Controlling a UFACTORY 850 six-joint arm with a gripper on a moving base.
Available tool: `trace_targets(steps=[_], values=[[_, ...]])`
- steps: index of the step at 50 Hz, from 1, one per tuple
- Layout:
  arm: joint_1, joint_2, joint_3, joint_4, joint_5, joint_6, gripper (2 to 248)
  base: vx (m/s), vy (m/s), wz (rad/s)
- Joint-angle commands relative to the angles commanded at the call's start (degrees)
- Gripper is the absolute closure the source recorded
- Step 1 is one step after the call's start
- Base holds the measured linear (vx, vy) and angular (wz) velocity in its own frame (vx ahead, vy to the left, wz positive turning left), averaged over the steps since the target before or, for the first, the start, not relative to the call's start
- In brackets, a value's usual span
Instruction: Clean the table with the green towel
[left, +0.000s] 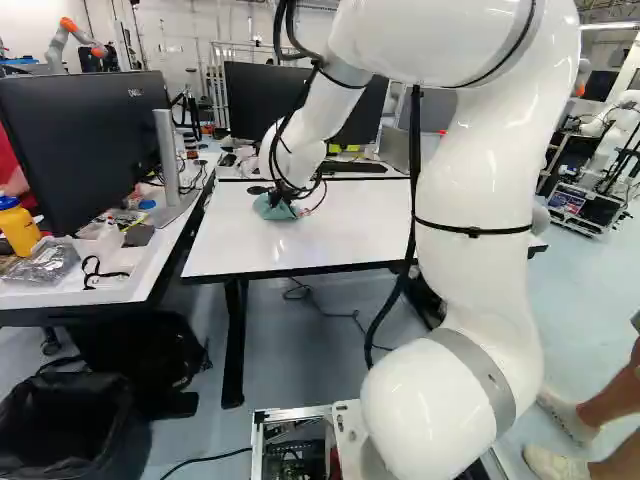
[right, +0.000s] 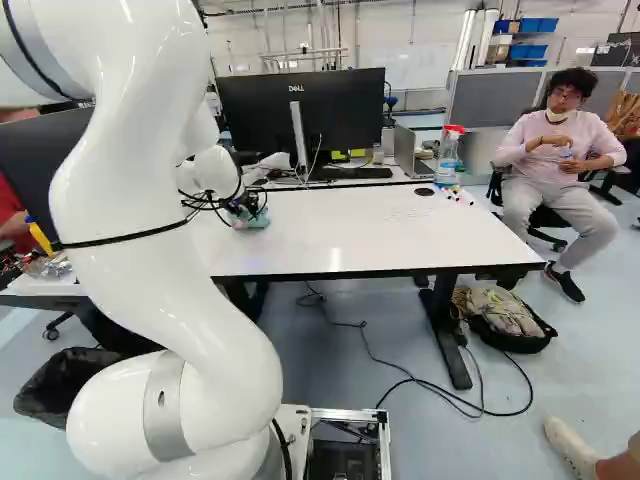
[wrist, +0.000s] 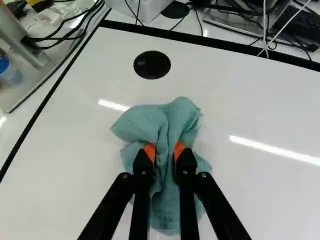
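Note:
At the far left part of the white table (left: 310, 235), the gripper (left: 284, 195) points down at the green towel (left: 268, 209) in the left base view. The same towel (right: 257, 218) shows below the wrist in the right base view. Seen from the wrist, the gripper (wrist: 164, 151) is shut on a raised fold of the crumpled towel (wrist: 139, 123), with an orange pad on either side. Loose cloth spreads ahead of and under the fingers, lying on the tabletop. Faint marks (right: 408, 213) show on the tabletop further right.
A round black grommet (wrist: 152, 65) lies ahead of the towel. Monitors (right: 305, 110) stand on the desk behind, another (left: 85, 150) on the left desk. A spray bottle (right: 448, 156) and several markers (right: 458, 194) are at the back right. A black bin (left: 70, 425) stands at the lower left.

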Motion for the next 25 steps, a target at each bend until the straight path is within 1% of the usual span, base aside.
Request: trace_targets(steps=[15, 25], values=[[0.9, 3.5, 4.2, 0.0, 0.0, 0.0, 191, 0.0, 0.0, 0.0], [1.1, 6.0, 7.2, 0.0, 0.0, 0.0, 191, 0.0, 0.0, 0.0]])
